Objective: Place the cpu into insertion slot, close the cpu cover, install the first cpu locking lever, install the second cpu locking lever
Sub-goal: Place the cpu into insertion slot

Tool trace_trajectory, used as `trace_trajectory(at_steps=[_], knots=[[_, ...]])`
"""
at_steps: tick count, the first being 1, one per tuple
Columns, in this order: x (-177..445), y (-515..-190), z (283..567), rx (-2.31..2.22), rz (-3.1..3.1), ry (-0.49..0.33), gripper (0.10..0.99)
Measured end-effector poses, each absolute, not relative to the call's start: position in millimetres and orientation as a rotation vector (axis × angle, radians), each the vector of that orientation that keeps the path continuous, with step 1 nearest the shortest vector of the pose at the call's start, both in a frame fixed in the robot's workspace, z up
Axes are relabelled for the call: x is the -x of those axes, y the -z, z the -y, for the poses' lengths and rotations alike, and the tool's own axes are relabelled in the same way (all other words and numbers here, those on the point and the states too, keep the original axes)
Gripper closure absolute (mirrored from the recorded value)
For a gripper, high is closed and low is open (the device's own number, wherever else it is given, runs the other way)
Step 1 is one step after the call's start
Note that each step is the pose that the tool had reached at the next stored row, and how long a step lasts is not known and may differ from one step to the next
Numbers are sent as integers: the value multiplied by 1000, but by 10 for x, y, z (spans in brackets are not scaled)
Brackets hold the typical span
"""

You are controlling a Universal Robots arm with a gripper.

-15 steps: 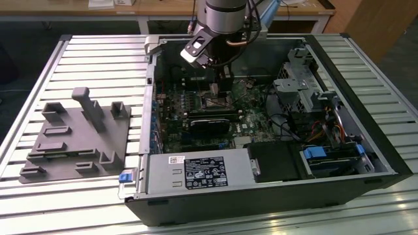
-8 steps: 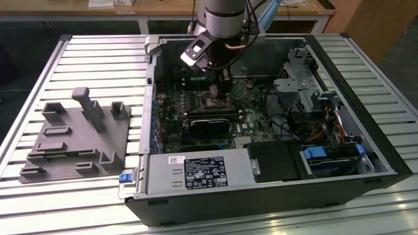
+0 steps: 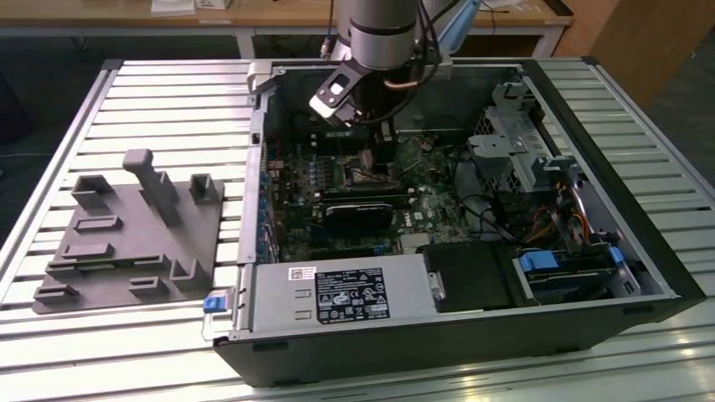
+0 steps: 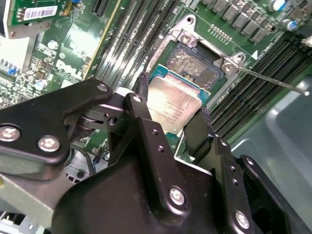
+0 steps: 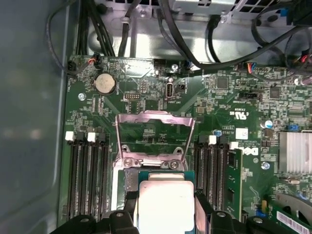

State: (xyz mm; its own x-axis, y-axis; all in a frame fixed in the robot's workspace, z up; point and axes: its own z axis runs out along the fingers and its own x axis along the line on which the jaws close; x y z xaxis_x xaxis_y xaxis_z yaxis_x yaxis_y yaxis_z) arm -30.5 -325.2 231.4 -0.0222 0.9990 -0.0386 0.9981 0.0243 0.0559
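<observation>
The cpu (image 4: 171, 111) hangs silver top up in the gripper (image 5: 165, 200), low over the near edge of the insertion slot (image 4: 195, 61) and overlapping part of it in both wrist views. Whether its underside already touches the socket rim I cannot tell from these angles.

The step in hand looks to be the placing. To do it well, I judge the chip should be kept level, its edges squared to the slot's metal rim, and set straight down rather than slid across the dark contact field, with no pressing.

The two black fingers (image 4: 199, 130) are clamped on opposite edges of the chip, apart only by its width, and nothing else is in their grasp.

Just beyond the slot, the cpu cover (image 5: 155, 116) stands swung up and open on its hinge, its window showing green circuit board (image 5: 146, 92) behind. A thin locking lever (image 4: 273, 79) juts free beside the socket. Farther off, in the exterior view, the arm (image 3: 380, 29) reaches down into the open computer case (image 3: 625, 251).
</observation>
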Motion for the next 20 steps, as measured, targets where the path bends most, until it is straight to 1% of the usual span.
trace_trajectory(at_steps=[20], knots=[[391, -2179, 3186, -2128, -2178, -19, 545]])
